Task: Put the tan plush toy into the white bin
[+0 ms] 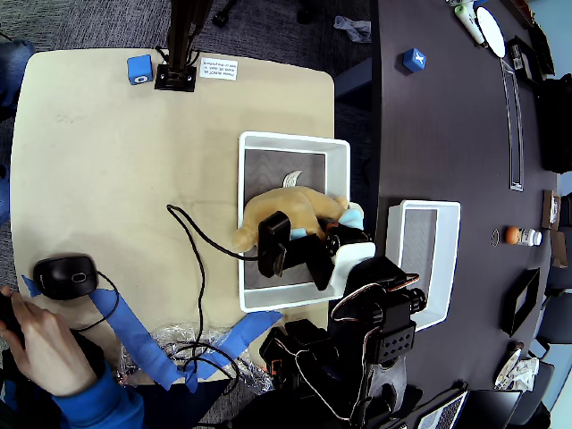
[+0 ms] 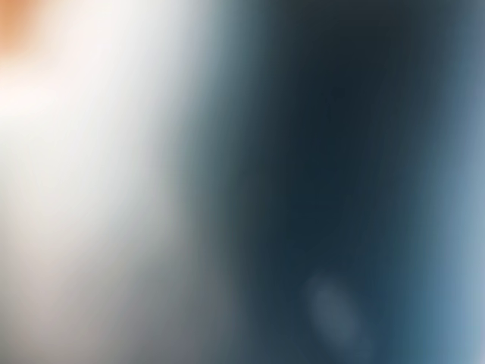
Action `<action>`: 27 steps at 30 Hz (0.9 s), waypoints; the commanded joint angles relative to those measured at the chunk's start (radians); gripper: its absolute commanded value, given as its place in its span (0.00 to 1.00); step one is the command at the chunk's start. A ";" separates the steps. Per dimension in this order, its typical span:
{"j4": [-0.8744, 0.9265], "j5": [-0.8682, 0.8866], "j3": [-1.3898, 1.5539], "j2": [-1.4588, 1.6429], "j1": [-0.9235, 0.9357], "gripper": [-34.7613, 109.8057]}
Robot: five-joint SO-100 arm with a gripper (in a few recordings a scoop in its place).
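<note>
In the overhead view the black arm reaches up-frame, its gripper [image 1: 332, 234] over the tan plush toy.

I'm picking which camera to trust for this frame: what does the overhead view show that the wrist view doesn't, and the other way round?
Overhead view: the tan plush toy lying over the white bin, with the arm's gripper above it; whether the fingers are closed is unclear. It also gives a smaller white bin, a mouse and a person's hand.

Wrist view: just blur, a pale left side and dark blue right.

Shared: perhaps the toy, as an orange smear.
</note>
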 commanded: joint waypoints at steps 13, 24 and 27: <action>0.307 -0.014 -0.146 0.212 0.015 0.56; 0.322 -0.015 -0.199 0.437 0.097 0.60; 0.322 -0.015 -0.202 0.472 0.152 0.60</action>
